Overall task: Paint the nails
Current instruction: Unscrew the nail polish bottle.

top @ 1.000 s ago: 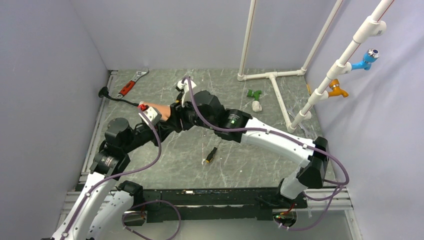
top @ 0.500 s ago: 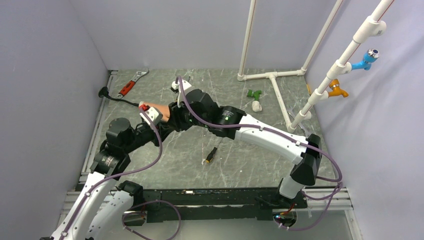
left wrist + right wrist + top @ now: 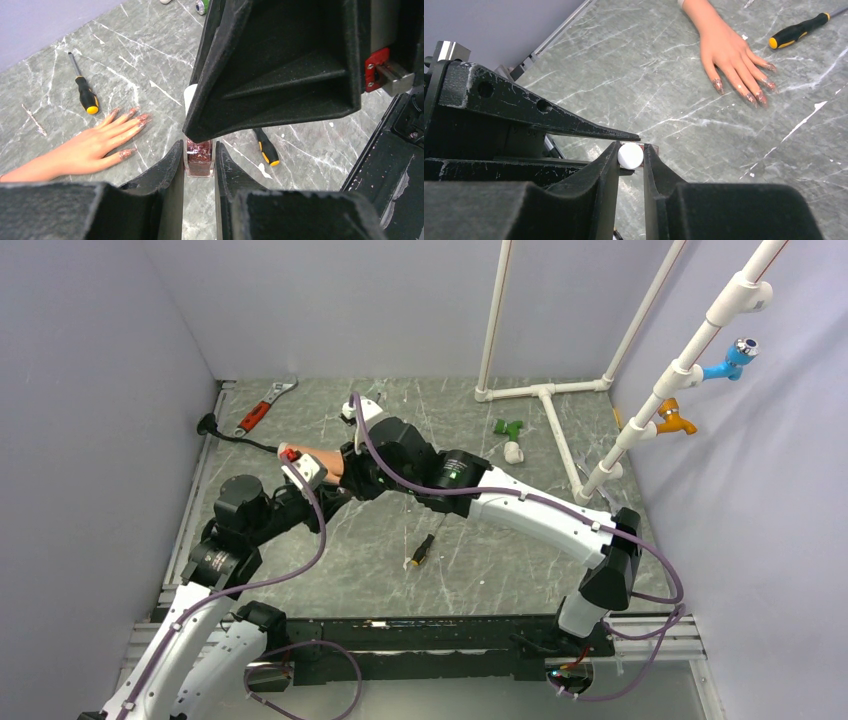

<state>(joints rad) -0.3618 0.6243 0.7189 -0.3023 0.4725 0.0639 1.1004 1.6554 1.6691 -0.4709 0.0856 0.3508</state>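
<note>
The flesh-coloured mannequin hand (image 3: 85, 150) lies flat on the marble table, and its nails (image 3: 142, 118) carry pinkish glitter polish. It also shows in the right wrist view (image 3: 724, 50) with its nails (image 3: 756, 97), and partly in the top view (image 3: 322, 462). My left gripper (image 3: 199, 150) is shut on a small bottle of dark red polish (image 3: 199, 160), held above the table to the right of the hand. My right gripper (image 3: 630, 147) is shut on the bottle's white round cap (image 3: 630, 155) from above. The two grippers meet beside the hand (image 3: 345, 480).
One yellow-and-black screwdriver (image 3: 85, 97) lies beyond the fingertips and another (image 3: 422, 550) at mid-table. A red wrench (image 3: 265, 405) and a black plug (image 3: 208, 424) lie at the back left. Small green (image 3: 509, 428) and white (image 3: 513, 452) parts and a white pipe frame (image 3: 545, 395) stand at the back right.
My right arm has shifted a little to the left, closing in over the left gripper. The left arm and the mannequin hand have barely moved.
</note>
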